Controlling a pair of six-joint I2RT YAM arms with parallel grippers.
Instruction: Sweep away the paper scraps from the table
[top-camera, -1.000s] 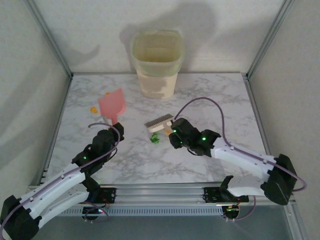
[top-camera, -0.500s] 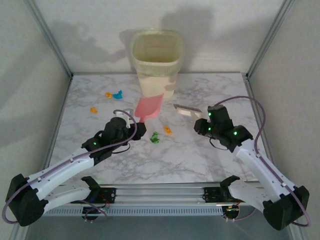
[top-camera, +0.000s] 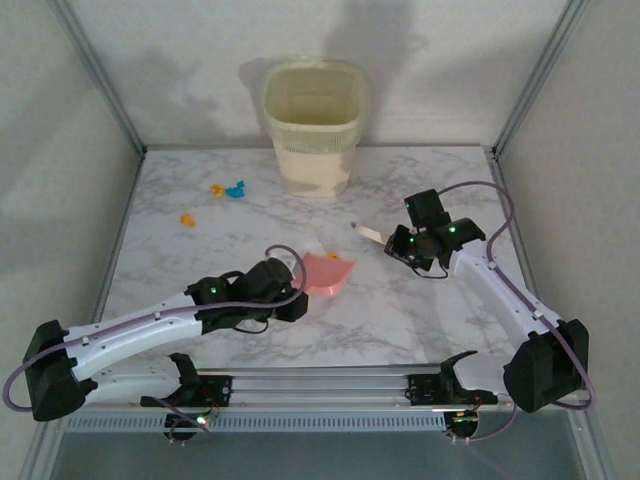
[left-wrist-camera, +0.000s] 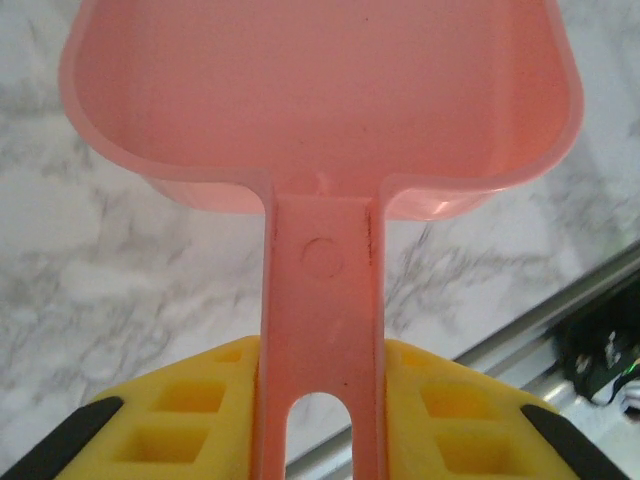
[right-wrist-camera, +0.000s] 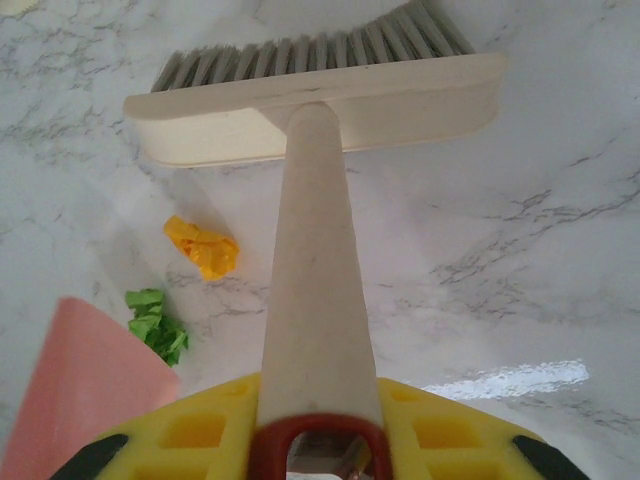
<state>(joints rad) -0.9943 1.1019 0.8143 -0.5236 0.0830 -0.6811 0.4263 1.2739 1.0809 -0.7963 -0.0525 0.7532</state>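
**A:** The left end effector (left-wrist-camera: 320, 400) is clamped on the handle of the pink plastic dustpan (left-wrist-camera: 320, 100), and the right end effector (right-wrist-camera: 315, 425) is clamped on the cream, grey-bristled brush (right-wrist-camera: 320, 95).

**B:** Orange and green crumpled paper scraps (right-wrist-camera: 202, 247) sit just beside the dustpan's lip on the white marble desk (top-camera: 400, 320). A hard flick could scatter them past it!

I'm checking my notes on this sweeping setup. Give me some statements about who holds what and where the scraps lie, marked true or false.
The left gripper is shut on the pink dustpan's handle. True.
The right gripper holds nothing. False: it grips the brush handle.
An orange scrap and a green scrap lie on the table near the dustpan. True.
The bin lies tipped over. False: it stands upright.
Every scrap is in the dustpan. False: a blue scrap lies at the table's back left.
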